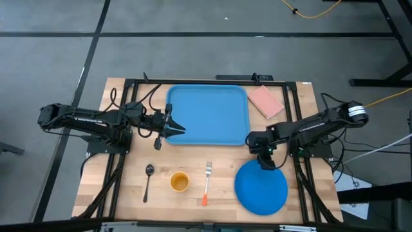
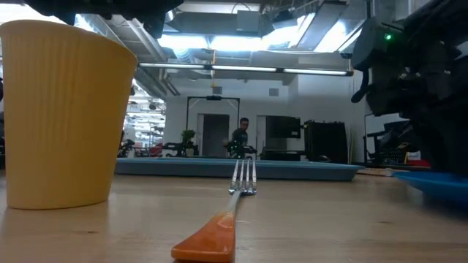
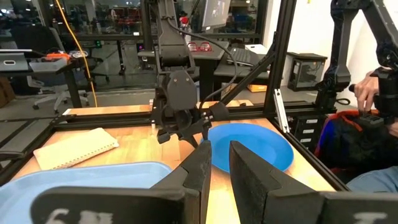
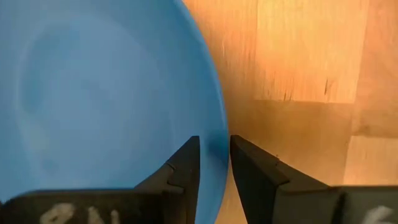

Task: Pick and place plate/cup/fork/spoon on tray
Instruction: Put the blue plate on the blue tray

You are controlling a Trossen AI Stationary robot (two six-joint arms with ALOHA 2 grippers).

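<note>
The right gripper (image 1: 266,164), fingers slightly parted and empty, hangs over the far rim of the plate (image 1: 261,187) lying on the table beside the tray (image 1: 208,115); light, stiff and probably slick, it wants pinching at that thin rim

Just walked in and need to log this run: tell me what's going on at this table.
The right gripper is down at the rim of the blue plate, fingers slightly apart either side of the edge, apparently about to grasp it. The left gripper waits over the left edge of the tray, which holds nothing yet. The cup, fork and spoon all lie on the table.
</note>
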